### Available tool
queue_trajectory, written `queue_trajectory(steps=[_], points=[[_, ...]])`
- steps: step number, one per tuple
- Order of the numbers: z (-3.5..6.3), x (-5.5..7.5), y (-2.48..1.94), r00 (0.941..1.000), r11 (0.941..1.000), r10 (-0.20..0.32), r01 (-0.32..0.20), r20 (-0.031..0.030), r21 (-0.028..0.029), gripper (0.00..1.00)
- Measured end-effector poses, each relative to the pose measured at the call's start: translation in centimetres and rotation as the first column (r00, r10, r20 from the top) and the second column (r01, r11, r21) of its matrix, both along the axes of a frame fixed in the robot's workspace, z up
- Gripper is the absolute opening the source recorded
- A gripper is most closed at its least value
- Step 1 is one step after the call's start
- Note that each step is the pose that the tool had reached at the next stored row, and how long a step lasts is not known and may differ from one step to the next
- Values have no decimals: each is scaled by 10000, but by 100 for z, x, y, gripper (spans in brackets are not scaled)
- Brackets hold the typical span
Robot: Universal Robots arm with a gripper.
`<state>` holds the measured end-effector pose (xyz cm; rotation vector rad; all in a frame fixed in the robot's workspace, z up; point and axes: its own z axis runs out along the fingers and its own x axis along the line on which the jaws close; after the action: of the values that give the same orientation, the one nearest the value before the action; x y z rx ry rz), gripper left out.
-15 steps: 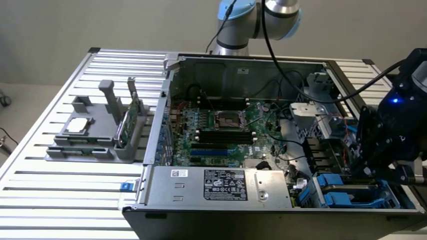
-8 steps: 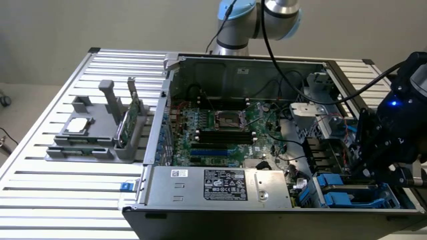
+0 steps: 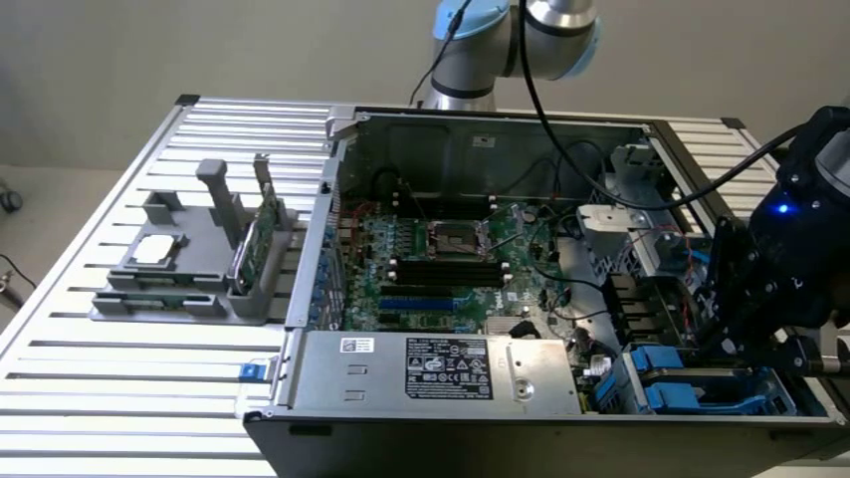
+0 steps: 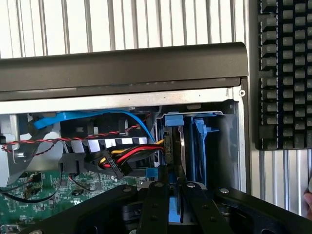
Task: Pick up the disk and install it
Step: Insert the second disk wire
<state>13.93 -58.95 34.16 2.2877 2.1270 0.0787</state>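
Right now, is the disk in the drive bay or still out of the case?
Partly in. The disk stands on edge in the blue-railed drive bay, its near end between the gripper fingers; whether it is fully seated cannot be told.

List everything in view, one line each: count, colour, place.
Computer case: one, black and silver, open, on the slatted table.
Table: one, silver slats, under everything.
Motherboard: one, green, inside the case.
Power supply: one, silver with a black label, at the case's near edge.
Grey holder: one, on the table at the exterior view's left, carrying a green card upright.
Disk: one, blue-framed, standing in the case's drive bay.
Keyboard: one, black, beside the case.
Gripper: one, black, at the drive bay.
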Motion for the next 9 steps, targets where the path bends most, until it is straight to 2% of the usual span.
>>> queue_trajectory(steps=[9], points=[[3, 0, 11, 10000, 10000, 1, -1, 41, 15, 16]])
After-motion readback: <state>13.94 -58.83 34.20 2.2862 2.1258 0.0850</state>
